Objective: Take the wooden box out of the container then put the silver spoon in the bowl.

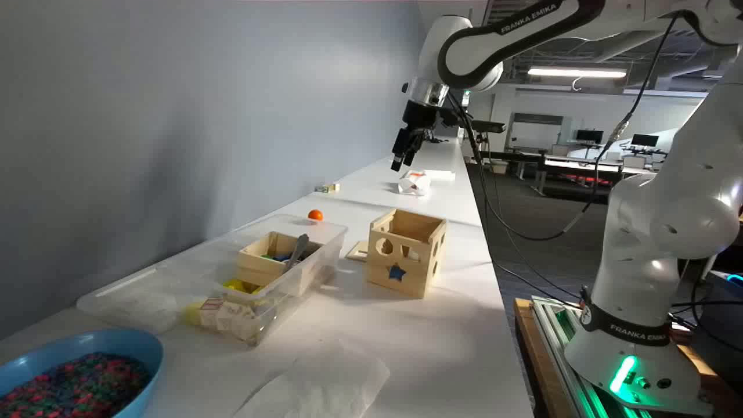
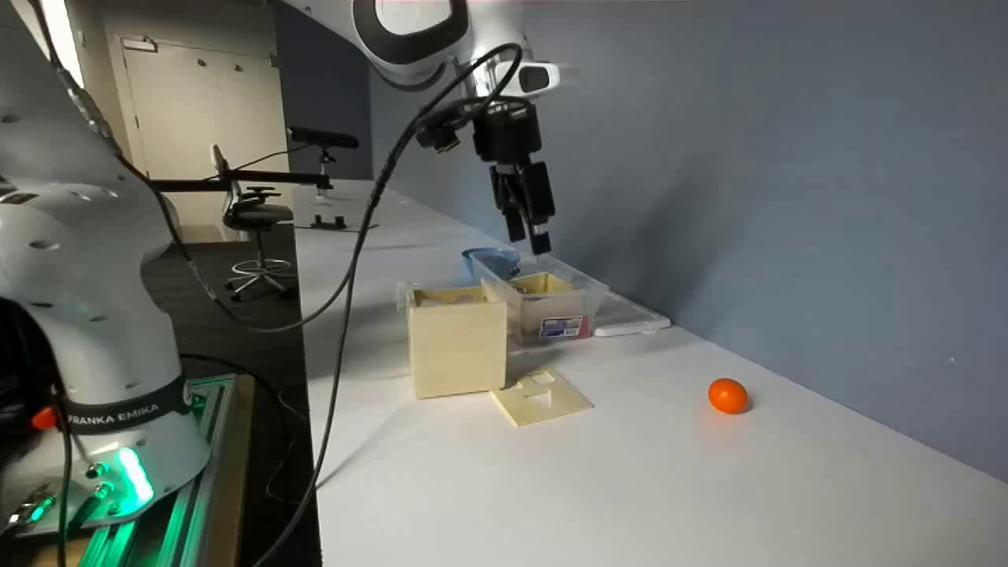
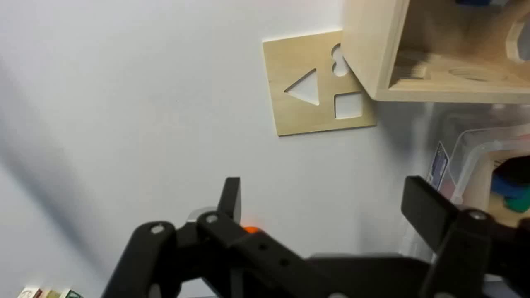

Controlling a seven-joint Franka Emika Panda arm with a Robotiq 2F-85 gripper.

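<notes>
Tabletop (image 2: 591, 488): wooden box (image 1: 262, 268) lower than tool (image 3: 323, 196), apart

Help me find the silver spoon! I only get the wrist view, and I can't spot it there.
Observer: In an exterior view, the silver spoon is tilted at the wooden box, inside the container. I can't tell what its lower end rests on.
Operator: Cool! Where does it go later?
Observer: Into the blue bowl, which stands on the table, outside the container.
Operator: And what's that orange bit peeking out by my gripper?
Observer: In an exterior view it shows as a small round thing resting on the table.
</notes>
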